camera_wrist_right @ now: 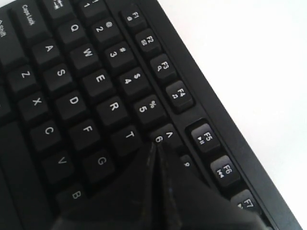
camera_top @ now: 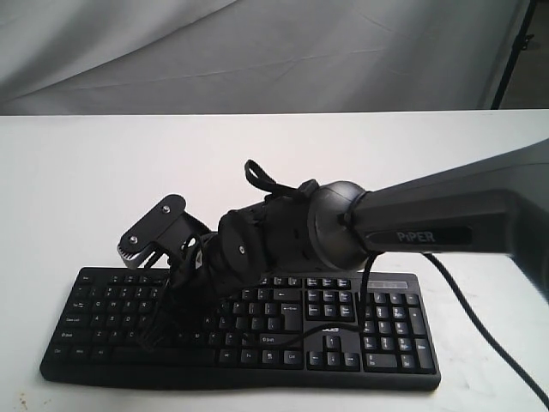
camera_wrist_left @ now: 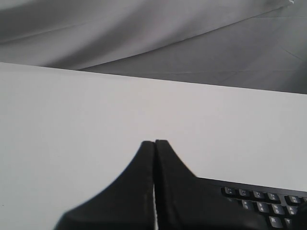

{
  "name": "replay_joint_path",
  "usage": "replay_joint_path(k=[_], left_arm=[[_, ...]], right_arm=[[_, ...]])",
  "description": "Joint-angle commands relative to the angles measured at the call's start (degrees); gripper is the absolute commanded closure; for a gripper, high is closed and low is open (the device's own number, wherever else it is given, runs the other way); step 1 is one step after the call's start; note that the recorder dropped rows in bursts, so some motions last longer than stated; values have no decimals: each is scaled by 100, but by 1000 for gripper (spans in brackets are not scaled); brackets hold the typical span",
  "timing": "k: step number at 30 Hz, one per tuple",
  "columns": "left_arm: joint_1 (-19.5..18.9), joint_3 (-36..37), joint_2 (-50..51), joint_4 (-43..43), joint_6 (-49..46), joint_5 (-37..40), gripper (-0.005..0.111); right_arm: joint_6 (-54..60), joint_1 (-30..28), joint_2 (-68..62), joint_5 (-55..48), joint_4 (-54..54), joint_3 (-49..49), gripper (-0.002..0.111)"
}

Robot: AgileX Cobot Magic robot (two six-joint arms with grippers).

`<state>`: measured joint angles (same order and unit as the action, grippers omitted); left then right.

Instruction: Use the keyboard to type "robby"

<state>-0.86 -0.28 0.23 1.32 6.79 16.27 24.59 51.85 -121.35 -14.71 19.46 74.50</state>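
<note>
My wrist view shows the right claw [camera_wrist_right: 154, 145], shut, by the 6 key [camera_wrist_right: 162, 135] of the wide black plastic keyboard [camera_wrist_right: 72, 103]; left claw [camera_wrist_left: 154, 143], likewise closed, beside the keyboard.

The exterior camera is facing the whole keyboard [camera_top: 292, 343] from its front; both wrist cameras are sharing it, the right closely, the left glimpsing a corner.

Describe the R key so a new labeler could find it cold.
Start at the black keyboard on the white table. In its top letter row, the R key sits between E and T, near the tip of the right claw. Only it bears a white R.
</note>
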Motion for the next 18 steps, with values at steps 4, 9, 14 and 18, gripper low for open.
replay_joint_path(k=[4, 9, 14, 18], left_arm=[[20, 28, -23, -54, 10, -14, 107], [20, 28, -23, -54, 10, -14, 107], [20, 28, -23, -54, 10, -14, 107], [20, 28, -23, -54, 10, -14, 107]], right_arm=[[84, -26, -6, -5, -65, 31, 108], [83, -26, -19, -5, -65, 31, 108], [83, -26, 106, 52, -99, 31, 108], [71, -39, 419, -21, -250, 31, 108]])
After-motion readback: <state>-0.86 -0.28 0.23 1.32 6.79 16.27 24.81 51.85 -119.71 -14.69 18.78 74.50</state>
